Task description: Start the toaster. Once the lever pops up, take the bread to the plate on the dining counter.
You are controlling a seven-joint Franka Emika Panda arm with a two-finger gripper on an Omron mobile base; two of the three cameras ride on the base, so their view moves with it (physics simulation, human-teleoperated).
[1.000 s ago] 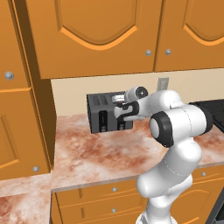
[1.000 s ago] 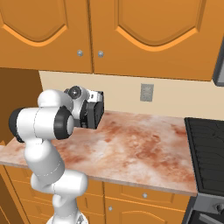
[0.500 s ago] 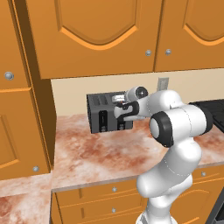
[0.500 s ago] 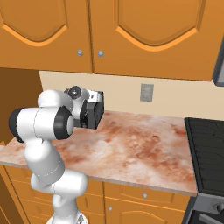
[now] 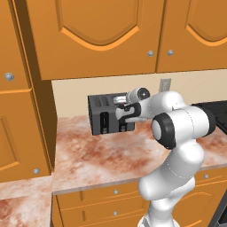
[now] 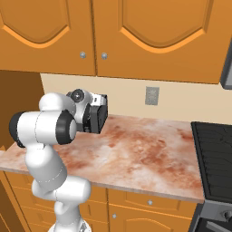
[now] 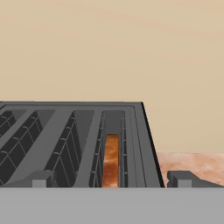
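No change over the last second: arm, toaster [image 5: 111,114] and both base views sit exactly as before. The arm is parked, not travelling.

End effector [image 5: 125,111] held at the toaster's front, centre of the left base view; in the right base view it sits left of centre [image 6: 92,117], against the toaster's dark body [image 6: 101,116]. Hand view: both fingertips [image 7: 40,179] at the bottom edge, spread wide, nothing between them. Jaws open, empty.

Bread [image 7: 111,160] low in the rightmost slot of the toaster [image 7: 65,140], lower centre of the hand view; an orange-brown edge shows between the wire guides. Other slots look empty.

Judgement: the stillness reads as a wait at the toaster, either before pressing the lever or for the pop-up. Cannot tell the lever's position from these views. Bread not lifted, so the carry has not begun.

Counter [image 5: 97,155]: reddish-brown and white marbled stone, bare around the toaster. Beige wall with an outlet [image 6: 152,95] behind. Orange cabinets [image 5: 106,35] above, drawers below. Dark stove [image 6: 213,154] at the right edge of the right base view.
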